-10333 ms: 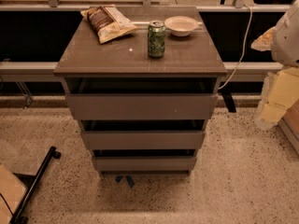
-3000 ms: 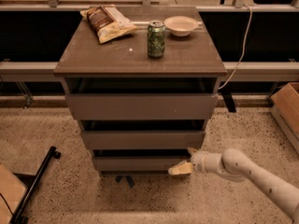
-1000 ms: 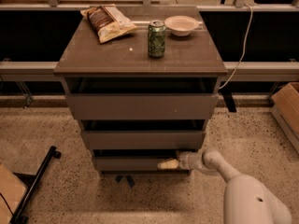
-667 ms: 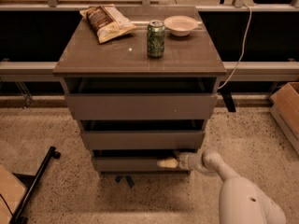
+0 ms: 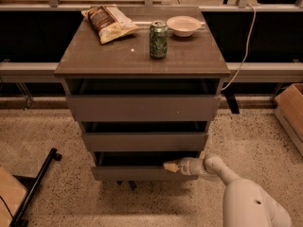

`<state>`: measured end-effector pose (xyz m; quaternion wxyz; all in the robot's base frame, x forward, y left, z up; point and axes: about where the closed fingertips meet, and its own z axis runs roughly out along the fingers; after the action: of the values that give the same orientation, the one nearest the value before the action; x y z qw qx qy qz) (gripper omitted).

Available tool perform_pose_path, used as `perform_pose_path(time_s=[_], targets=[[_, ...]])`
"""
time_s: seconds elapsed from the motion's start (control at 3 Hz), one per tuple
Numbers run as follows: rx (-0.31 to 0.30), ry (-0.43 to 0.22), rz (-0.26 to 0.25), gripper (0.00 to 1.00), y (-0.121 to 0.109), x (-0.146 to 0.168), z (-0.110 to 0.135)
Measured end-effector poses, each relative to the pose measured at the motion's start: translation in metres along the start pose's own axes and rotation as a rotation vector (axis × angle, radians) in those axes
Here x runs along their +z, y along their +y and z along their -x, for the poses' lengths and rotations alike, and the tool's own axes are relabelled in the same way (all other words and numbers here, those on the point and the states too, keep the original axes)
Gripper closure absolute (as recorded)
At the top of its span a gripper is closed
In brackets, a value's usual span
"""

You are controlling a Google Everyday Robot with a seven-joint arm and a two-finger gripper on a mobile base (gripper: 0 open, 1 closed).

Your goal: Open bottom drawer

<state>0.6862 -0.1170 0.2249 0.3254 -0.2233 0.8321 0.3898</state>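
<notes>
The bottom drawer [image 5: 132,173] is the lowest and smallest of three grey-brown flat fronts in the cabinet, with a dark gap above its top edge. My gripper [image 5: 169,166] reaches in from the lower right on a white arm. Its pale tip sits at the drawer's top edge, right of centre, at the gap. The middle drawer front [image 5: 144,141] and the wide top drawer front [image 5: 142,108] are above it.
On the cabinet top [image 5: 94,56] lie a chip bag [image 5: 110,21], a green can [image 5: 158,39] and a white bowl [image 5: 183,25]. A cardboard box [image 5: 291,109] stands at the right edge. A black bar [image 5: 35,186] lies on the speckled floor at left. A cable [image 5: 244,46] hangs right.
The arm swung in from the right to the bottom drawer. Over the last second the gripper tip has stayed at the drawer's top edge; the arm's bulk has shifted slightly.
</notes>
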Motion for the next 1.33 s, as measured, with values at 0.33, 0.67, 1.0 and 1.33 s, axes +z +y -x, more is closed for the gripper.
perform_pose_path(time_s=[0.33, 0.67, 1.0, 1.33], targets=[[0.061, 0.025, -0.006, 0.96, 0.02, -0.01, -0.017], [0.139, 0.001, -0.11, 1.0, 0.024, -0.056, -0.007], [0.236, -0.011, -0.224, 0.97, 0.04, -0.095, -0.015], [0.239, 0.016, -0.195, 0.73, 0.053, -0.083, -0.031]])
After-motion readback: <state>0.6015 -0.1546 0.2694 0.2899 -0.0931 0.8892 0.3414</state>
